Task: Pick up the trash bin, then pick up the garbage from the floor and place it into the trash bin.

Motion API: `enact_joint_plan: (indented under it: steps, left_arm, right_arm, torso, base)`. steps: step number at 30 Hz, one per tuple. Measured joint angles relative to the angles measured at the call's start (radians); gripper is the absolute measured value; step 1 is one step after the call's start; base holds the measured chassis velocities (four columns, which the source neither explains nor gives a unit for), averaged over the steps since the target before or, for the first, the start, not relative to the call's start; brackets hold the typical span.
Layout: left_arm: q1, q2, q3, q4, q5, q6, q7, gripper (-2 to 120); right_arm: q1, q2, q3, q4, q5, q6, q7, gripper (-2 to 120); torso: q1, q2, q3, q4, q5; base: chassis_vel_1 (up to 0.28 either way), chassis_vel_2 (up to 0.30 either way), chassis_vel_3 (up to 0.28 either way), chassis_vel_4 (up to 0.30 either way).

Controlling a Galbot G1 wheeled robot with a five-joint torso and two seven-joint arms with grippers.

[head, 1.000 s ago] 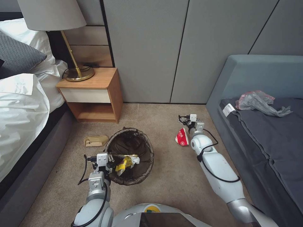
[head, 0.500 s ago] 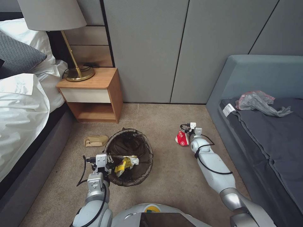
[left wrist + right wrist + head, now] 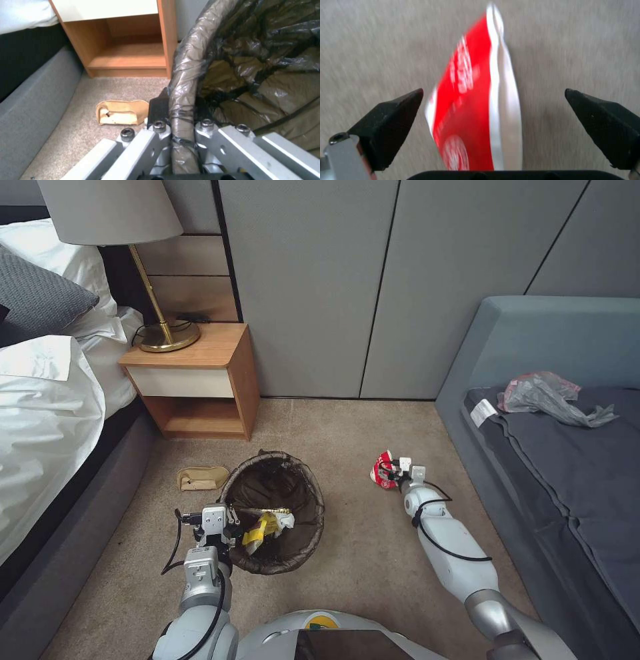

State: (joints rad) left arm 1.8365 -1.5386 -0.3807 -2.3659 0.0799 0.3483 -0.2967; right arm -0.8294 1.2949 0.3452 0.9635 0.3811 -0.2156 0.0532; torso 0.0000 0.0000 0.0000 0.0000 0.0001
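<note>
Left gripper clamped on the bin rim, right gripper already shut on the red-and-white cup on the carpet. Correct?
Not quite. The right gripper is open: in the right wrist view its fingertips stand apart on either side of the crushed red-and-white cup, not touching it. The rest holds: the left gripper is clamped on the trash bin rim, and the cup lies on the carpet.

Open carpet [image 3: 360,553] lies between the trash bin [image 3: 273,510] and the blue-grey sofa [image 3: 533,460]; 1 crushed red-and-white paper cup [image 3: 382,472] lies in that lane, about midway across. The right gripper [image 3: 493,117] straddles the cup, fingertips spread wide with carpet showing on both sides of it. Left of the bin, a narrow carpet strip runs along the bed frame [image 3: 60,560]; a tan flat packet [image 3: 121,112] lies in it. The wooden nightstand [image 3: 200,380] blocks the corner beyond. The left gripper [image 3: 181,130] clamps the bin rim.
</note>
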Motion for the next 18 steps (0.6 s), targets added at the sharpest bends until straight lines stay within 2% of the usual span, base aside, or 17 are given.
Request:
enact_joint_plan:
  steps: [3, 5, 11, 13, 14, 17, 18]
  left_arm:
    - [0.0, 0.001, 0.0, -0.001, 0.0, 0.0, 0.0, 0]
    - [-0.002, 0.001, 0.0, -0.001, 0.0, 0.0, 0.0, 0]
    - [-0.006, 0.001, 0.005, 0.002, 0.0, -0.001, 0.0, 0]
    - [-0.009, 0.001, 0.008, 0.004, 0.0, 0.0, 0.0, 0]
    - [-0.009, 0.001, 0.008, 0.004, 0.0, 0.0, 0.0, 0]
    - [-0.013, 0.003, 0.008, 0.005, 0.0, 0.0, 0.0, 0]
    - [-0.013, 0.003, 0.008, 0.005, 0.0, 0.0, 0.0, 0]
  right_arm:
    - [-0.009, 0.002, 0.006, -0.015, -0.006, 0.016, -0.007, 92]
    - [-0.024, 0.0, 0.011, -0.016, -0.014, 0.033, -0.017, 81]
    - [-0.034, -0.005, 0.014, 0.0, -0.012, 0.038, -0.017, 67]
    - [-0.043, -0.008, 0.014, 0.023, 0.006, 0.038, -0.016, 52]
    - [-0.043, -0.008, 0.014, 0.023, 0.006, 0.038, -0.016, 52]
    - [-0.058, -0.01, 0.01, 0.059, 0.018, 0.035, -0.008, 38]
    - [-0.058, -0.01, 0.01, 0.059, 0.018, 0.035, -0.008, 38]
  torso:
    - [0.0, 0.0, 0.0, -0.0001, 0.0]
    - [0.0, 0.0, 0.0, -0.0001, 0.0]
    - [0.0, 0.0, 0.0, -0.0001, -0.0001]
    - [0.0, 0.0, 0.0, -0.0001, -0.0001]
    - [0.0, 0.0, 0.0, -0.0001, -0.0001]
    - [0.0, 0.0, 0.0, -0.0001, -0.0001]
    - [0.0, 0.0, 0.0, -0.0001, -0.0001]
  base:
    - [0.0, 0.0, 0.0, 0.0]
    - [0.0, 0.0, 0.0, 0.0]
    - [0.0, 0.0, 0.0, 0.0]
    - [0.0, 0.0, 0.0, 0.0]
    - [0.0, 0.0, 0.0, 0.0]
    - [0.0, 0.0, 0.0, 0.0]
    - [0.0, 0.0, 0.0, 0.0]
